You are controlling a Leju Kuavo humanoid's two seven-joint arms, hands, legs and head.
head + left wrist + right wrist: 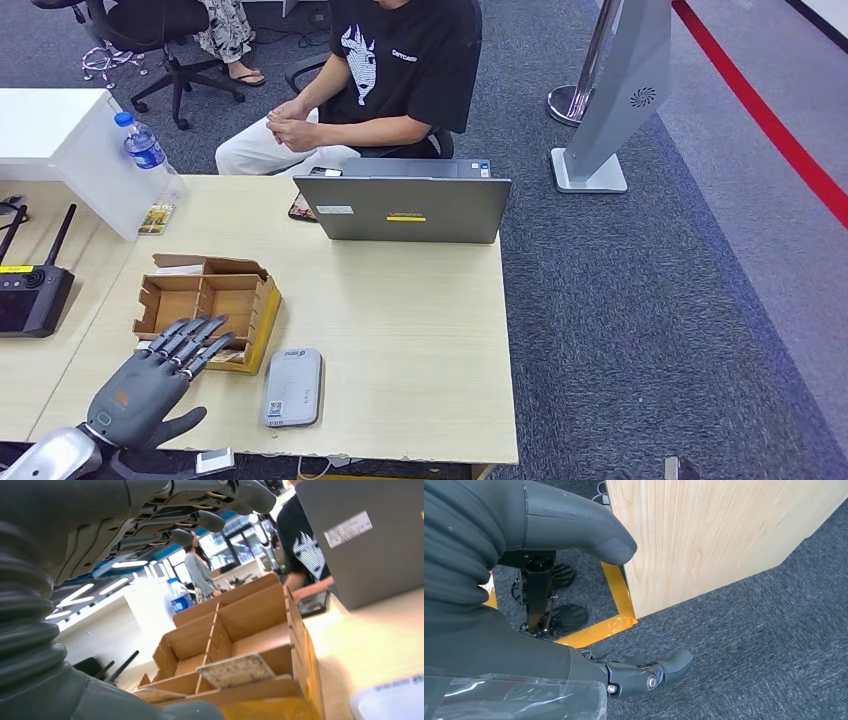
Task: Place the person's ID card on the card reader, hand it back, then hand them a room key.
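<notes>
Grey carpet runs around a pale wooden desk [400, 330], and across it a person [385, 75] in a black T-shirt sits with both hands clasped behind a grey laptop [410, 208]. My left hand [150, 385] hovers over the near left part of the desk, fingers [195, 340] stretched out straight and apart with nothing in them, their tips over the near edge of a brown cardboard divider box [205, 305]. A card [235, 670] lies tilted in one near compartment of that box. Just beside the box, toward my right, the pale grey card reader [293, 387] lies flat on the desk, nothing on it. My right hand [589, 610] hangs low beside the desk's wooden side panel [704, 540], over the carpet, thumb and fingers spread and holding nothing.
</notes>
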